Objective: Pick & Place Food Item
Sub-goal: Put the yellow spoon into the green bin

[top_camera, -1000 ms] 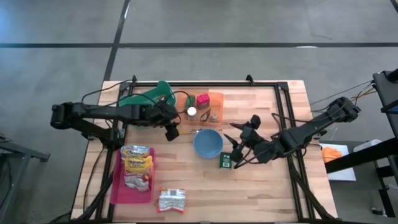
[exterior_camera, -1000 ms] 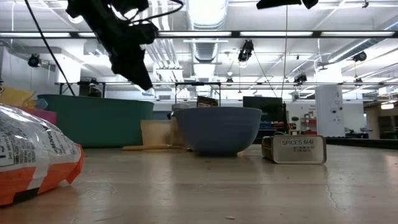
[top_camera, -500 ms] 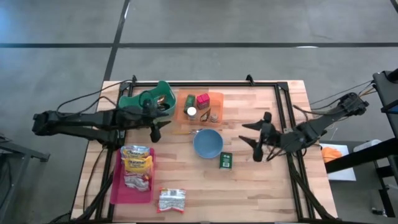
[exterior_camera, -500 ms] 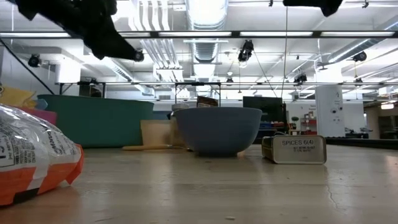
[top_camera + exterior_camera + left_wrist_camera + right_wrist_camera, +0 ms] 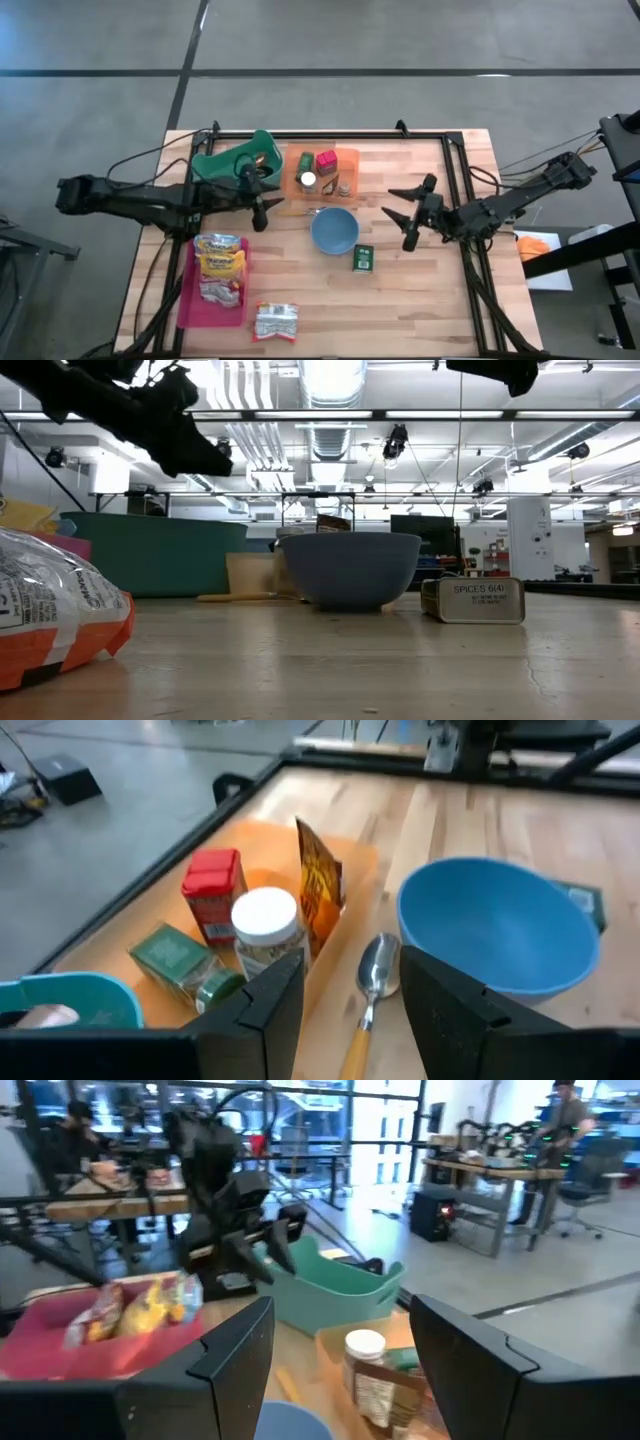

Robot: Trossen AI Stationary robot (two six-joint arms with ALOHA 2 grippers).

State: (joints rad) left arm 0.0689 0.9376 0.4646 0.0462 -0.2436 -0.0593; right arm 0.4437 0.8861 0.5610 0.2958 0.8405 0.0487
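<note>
While both arms hover empty, no food item is yet chosen. Left gripper (image 5: 259,208) spread, above table near green plastic bin (image 5: 232,160) at far-left corner. Right gripper (image 5: 408,215) spread, toward right edge. Small green spice tin (image 5: 363,258) lies mid-table beside round blue bowl (image 5: 335,230). Judgement: descend vertically, straddle tin's narrow sides, avoid nudging bowl.

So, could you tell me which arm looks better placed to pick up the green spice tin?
Probably the right: its open hand hovers just beside the spice tin, with nothing between.
</note>
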